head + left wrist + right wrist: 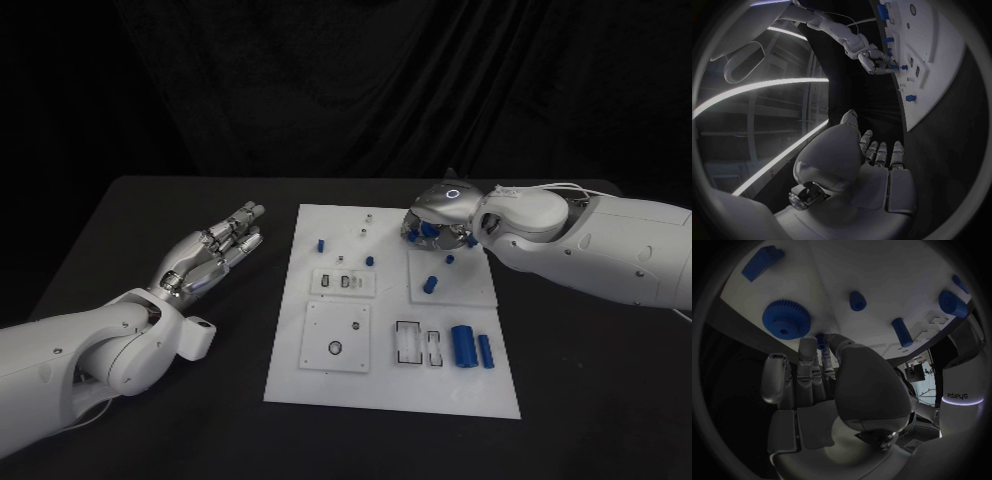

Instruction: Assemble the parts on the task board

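The white task board [433, 392] lies in the middle of the black table. My right hand [440, 222] hovers over its far right part; in the right wrist view this hand [836, 385] pinches a small blue part [821, 340] between thumb and a finger, just above the board [879, 270] and beside a blue gear [786, 319]. My left hand [216, 252] rests left of the board with its fingers stretched out and apart, holding nothing. From the left wrist view, the left hand [861, 160] points toward the board's edge [939, 45], with the right hand [873, 57] beyond.
Two blue cylinders [463, 345] lie at the board's near right beside outlined slots. Small blue pegs [430, 286] stand on the right plate, others [371, 260] farther left. A blue block [762, 262] and upright pegs [901, 331] surround the right hand.
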### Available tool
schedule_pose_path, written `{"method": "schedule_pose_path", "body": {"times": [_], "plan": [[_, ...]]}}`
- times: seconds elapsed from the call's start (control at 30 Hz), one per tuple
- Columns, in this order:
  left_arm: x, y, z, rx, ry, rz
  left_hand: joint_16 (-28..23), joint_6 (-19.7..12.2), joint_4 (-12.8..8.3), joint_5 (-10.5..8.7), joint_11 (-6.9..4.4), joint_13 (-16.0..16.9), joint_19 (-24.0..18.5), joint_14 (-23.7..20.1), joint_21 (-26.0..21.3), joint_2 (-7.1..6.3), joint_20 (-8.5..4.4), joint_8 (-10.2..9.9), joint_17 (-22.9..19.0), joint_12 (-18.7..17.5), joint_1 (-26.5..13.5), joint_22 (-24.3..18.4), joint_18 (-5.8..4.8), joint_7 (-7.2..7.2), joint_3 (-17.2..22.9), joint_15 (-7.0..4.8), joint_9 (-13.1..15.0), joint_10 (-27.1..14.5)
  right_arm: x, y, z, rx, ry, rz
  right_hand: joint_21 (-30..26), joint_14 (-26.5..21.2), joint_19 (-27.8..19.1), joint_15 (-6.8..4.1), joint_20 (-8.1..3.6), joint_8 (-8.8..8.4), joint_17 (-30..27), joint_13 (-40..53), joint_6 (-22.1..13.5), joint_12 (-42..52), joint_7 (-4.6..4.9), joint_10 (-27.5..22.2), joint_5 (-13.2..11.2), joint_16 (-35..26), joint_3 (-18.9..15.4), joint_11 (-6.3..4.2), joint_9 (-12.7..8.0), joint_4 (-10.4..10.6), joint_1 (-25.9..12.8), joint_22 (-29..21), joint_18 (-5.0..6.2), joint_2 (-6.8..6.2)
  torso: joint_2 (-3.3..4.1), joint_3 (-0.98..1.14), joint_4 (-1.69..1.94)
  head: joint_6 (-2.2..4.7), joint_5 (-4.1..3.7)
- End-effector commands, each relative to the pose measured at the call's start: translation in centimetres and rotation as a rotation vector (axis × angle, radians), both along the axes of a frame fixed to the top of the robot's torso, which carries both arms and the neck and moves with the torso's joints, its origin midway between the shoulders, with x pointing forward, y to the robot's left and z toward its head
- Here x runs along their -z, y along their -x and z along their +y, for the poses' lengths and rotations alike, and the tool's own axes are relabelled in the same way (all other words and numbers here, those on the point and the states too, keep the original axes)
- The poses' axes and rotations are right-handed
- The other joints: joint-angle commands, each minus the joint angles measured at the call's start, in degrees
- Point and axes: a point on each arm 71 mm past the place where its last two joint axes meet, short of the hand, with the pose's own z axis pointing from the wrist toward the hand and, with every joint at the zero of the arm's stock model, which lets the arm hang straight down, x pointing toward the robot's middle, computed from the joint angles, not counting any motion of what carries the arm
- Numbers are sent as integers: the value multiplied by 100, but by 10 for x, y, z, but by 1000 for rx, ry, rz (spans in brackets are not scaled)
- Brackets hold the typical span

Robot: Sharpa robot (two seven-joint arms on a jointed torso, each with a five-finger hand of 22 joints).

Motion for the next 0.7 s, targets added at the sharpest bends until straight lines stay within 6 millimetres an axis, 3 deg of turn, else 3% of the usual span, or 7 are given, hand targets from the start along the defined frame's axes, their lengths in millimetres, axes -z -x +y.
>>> {"method": "schedule_pose_path", "body": {"times": [0.03,0.43,0.7], "plan": [[-9,3,-1,36,58,-109,-21,-36,-28,23,1,-8,-3,-2,-35,-7,25,-20,-5,-16,66,-7,43,17,15,21,-8,-27,-5,1,4,-39,-36,-54,-44,-80,-40,-48,-26,11,-225,30,5,18,-9,120,13,-136,22,-32,28,-9,44,-33,-66,-4,3,-4,3,16,26],[-10,4,2,28,53,-104,-21,-21,-30,22,5,-8,-1,-2,-33,-4,46,-18,-5,-16,70,-5,55,23,15,28,-5,-26,-32,-4,30,-86,-60,-124,-116,-157,-99,-63,-41,-67,-430,15,-113,-26,9,153,16,-305,23,-72,66,36,1,-87,-51,-33,2,-8,-18,20,54],[-9,2,-2,36,54,-101,-21,-13,-31,22,6,-8,-1,-2,-33,-3,65,-15,-5,-16,73,-5,66,25,14,36,-4,-28,-40,-17,51,-94,-52,-152,-108,-139,-82,-71,-47,-88,-405,13,-142,-38,17,162,15,-291,21,-97,77,49,-12,-65,-57,-43,12,-19,-6,31,8]]}}
